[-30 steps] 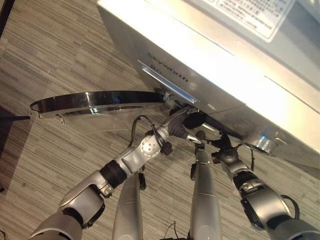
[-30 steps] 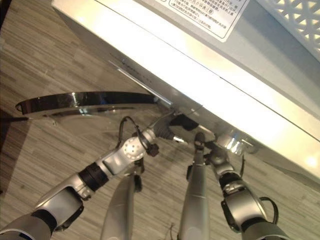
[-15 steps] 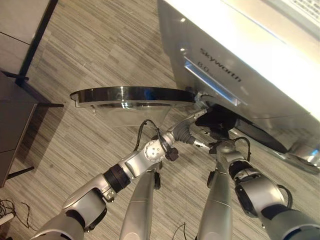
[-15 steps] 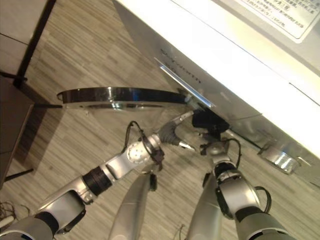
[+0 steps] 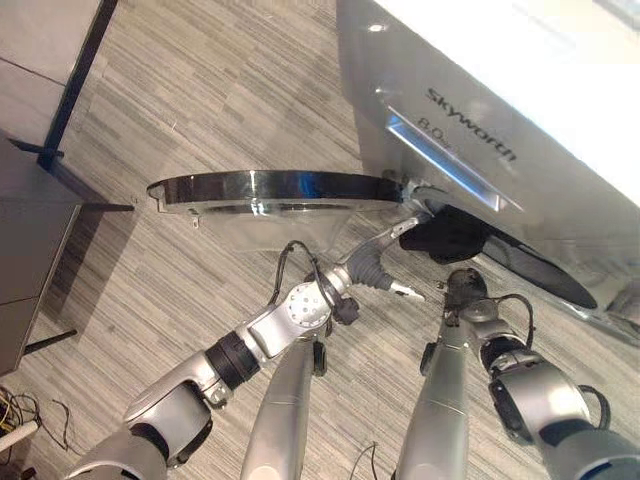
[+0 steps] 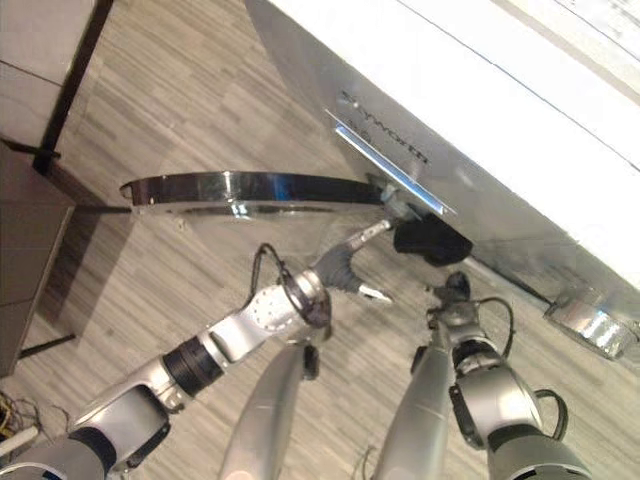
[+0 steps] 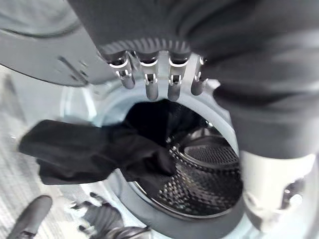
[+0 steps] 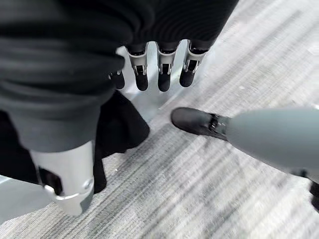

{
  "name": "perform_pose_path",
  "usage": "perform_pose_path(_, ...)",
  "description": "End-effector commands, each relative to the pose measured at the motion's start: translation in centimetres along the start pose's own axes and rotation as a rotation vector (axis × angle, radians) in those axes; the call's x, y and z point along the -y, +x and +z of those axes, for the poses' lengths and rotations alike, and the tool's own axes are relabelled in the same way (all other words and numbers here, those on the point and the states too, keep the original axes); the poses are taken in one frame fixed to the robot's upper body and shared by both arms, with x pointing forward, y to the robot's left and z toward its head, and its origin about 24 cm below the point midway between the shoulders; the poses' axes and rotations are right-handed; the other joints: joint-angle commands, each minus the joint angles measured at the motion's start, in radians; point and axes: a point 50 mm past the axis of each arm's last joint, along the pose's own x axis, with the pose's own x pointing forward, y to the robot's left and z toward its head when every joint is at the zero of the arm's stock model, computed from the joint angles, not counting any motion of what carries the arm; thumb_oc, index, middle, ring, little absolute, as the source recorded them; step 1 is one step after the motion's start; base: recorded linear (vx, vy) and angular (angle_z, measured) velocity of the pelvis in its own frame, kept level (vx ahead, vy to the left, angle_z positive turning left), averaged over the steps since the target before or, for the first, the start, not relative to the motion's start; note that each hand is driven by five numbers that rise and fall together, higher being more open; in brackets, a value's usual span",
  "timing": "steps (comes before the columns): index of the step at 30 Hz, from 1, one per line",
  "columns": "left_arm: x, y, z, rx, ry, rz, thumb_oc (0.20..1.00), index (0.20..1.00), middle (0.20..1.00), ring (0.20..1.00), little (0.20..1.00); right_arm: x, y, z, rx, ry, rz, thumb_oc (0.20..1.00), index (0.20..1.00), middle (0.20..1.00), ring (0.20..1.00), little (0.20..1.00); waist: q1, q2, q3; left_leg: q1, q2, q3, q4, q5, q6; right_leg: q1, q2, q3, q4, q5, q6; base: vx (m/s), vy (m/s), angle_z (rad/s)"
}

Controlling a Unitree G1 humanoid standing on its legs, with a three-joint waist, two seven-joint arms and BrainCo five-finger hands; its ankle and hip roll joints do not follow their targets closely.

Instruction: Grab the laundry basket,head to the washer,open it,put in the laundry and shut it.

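- Left hand (image 5: 378,268) is reaching toward the washer (image 5: 480,110), just below the open drum mouth; in its wrist view its fingers (image 7: 152,82) are pointing out straight and apart, gripping nothing.
- Right hand (image 5: 462,292) is hanging lower, near the floor (image 5: 200,100) in front of the machine; in its wrist view its fingers (image 8: 164,74) are pointing out straight and apart, holding nothing.
- Dark laundry (image 7: 94,154), a black garment, is lying across the drum's rim, part of it trailing inside the perforated drum (image 7: 199,184) and part drooping outside the opening.
- In the head views the same garment is showing as a dark bundle at the mouth, just beyond the left hand's fingertips.
- Washer door (image 5: 270,190) is standing wide open, swung out to the left of the opening.
- Dark furniture (image 5: 30,230) is standing well apart, at the left.
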Motion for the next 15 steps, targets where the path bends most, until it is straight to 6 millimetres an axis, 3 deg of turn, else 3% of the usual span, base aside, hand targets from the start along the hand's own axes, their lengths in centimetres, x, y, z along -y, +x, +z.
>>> perform_pose_path(1,-0.2,-0.4,1.5,0.105,-0.055,0.028,1.0,1.0,1.0,1.0,1.0,1.1,0.2,-0.5,-0.005,0.049,-0.02,1.0,1.0,1.0,1.0,1.0,-0.016,0.023,0.0,-0.002,0.019,0.067,0.072,-0.155,0.004,-0.07,0.006,0.013,-0.175,0.159,0.002,0.0,0.034,-0.07)
perform_pose_path(6,-0.3,-1.5,1.5,0.117,-0.087,0.029,1.0,1.0,1.0,1.0,1.0,3.6,0.8,1.7,0.036,0.068,-0.099,1.0,1.0,1.0,1.0,1.0,0.007,0.058,0.004,-0.018,0.011,0.071,0.079,-0.152,0.001,-0.085,-0.008,0.022,-0.185,0.16,0.002,0.0,0.014,-0.06)
perform_pose_path(15,-0.7,-2.6,0.6,0.08,-0.089,0.07,1.0,1.0,1.0,1.0,1.0,8.2,1.4,3.5,0.071,0.055,-0.235,1.0,1.0,1.0,1.0,1.0,0.049,0.085,0.002,-0.039,0.003,0.075,0.079,-0.148,0.0,-0.112,-0.016,0.01,-0.2,0.161,0.002,0.01,-0.011,0.03)
